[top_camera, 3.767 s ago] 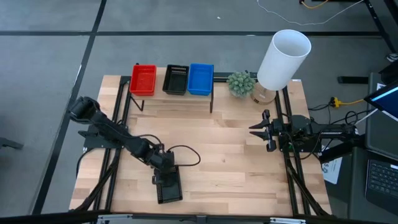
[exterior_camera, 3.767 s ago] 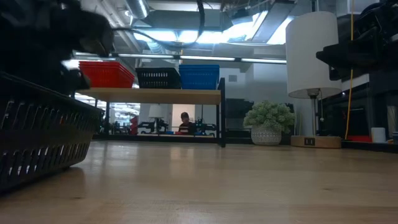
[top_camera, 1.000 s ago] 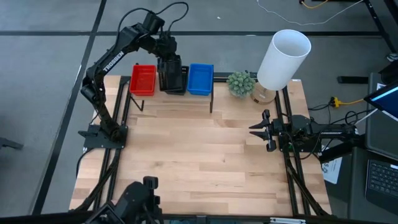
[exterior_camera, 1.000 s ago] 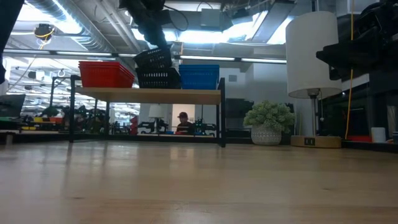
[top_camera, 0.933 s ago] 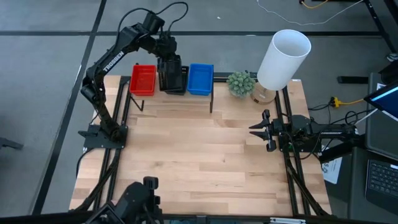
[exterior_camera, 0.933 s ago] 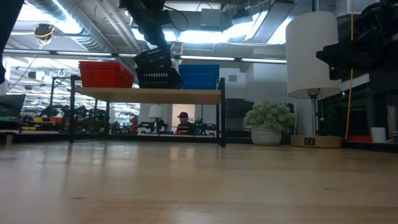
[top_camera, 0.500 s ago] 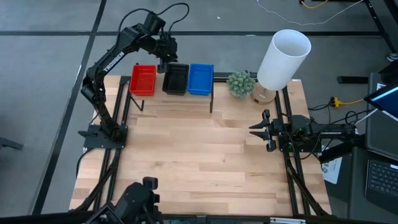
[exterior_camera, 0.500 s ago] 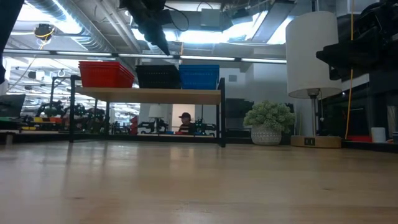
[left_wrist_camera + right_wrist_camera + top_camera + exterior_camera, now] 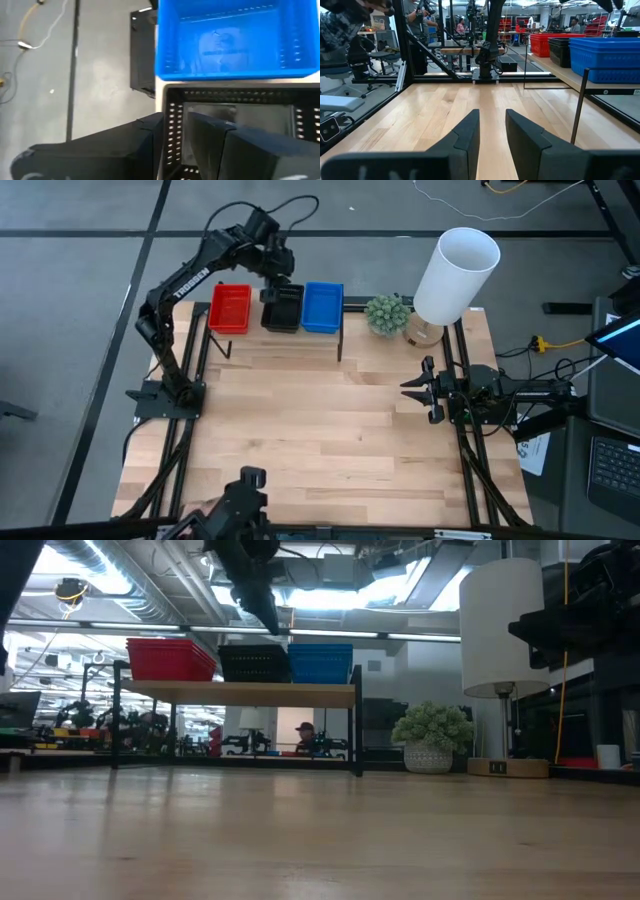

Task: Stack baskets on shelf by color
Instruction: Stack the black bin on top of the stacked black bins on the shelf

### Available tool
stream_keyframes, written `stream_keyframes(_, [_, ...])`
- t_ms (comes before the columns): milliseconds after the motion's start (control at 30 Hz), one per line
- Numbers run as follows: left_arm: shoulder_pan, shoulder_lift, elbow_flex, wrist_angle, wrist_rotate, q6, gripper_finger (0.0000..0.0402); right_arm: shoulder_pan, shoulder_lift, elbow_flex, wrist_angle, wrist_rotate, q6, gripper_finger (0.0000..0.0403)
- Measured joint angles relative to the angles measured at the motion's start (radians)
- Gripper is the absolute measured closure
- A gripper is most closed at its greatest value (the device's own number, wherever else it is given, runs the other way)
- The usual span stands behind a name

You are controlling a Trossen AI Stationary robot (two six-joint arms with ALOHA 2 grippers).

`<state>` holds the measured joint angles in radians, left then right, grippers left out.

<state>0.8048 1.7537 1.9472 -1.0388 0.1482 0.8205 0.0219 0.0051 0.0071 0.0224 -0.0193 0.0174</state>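
Observation:
Red (image 9: pixel 230 308), black (image 9: pixel 284 310) and blue (image 9: pixel 323 307) baskets sit side by side on the shelf's plank (image 9: pixel 240 693) at the table's far edge. All three rest level on their bottoms. How many baskets are in each stack does not show. My left gripper (image 9: pixel 272 283) is open and hangs just above the black basket's far left end. In the left wrist view its fingers (image 9: pixel 150 132) stand over that basket's end wall (image 9: pixel 173 125), beside the blue basket (image 9: pixel 230 42). In the low view its tips (image 9: pixel 270 618) are clear of the black basket (image 9: pixel 254 663). My right gripper (image 9: pixel 425 390) is open and empty at the table's right edge.
A white-shaded lamp (image 9: pixel 455 270) and a small potted plant (image 9: pixel 387 313) stand at the far right, next to the shelf. Bare wooden tabletop (image 9: pixel 320 430) lies between the two arms. A person (image 9: pixel 305 735) shows far off in the room behind the shelf.
The black basket was tipped up in my left gripper over the black stack, its lower end on the stack. My left gripper has let go. The basket has dropped level onto the stack, and the gripper has shifted a little toward the table's right and stays just above it.

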Motion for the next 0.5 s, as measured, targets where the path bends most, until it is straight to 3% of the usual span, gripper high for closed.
stream_keyframes(300, [0.027,0.094,-0.002,-0.112,-0.015,0.0,0.0322,0.0,0.0,0.0,0.0,0.0,0.0,0.0308])
stream_keyframes(500, [0.028,0.094,0.0,-0.211,-0.114,-0.001,0.0321,0.0,0.0,0.0,0.0,0.0,0.0,0.0308])
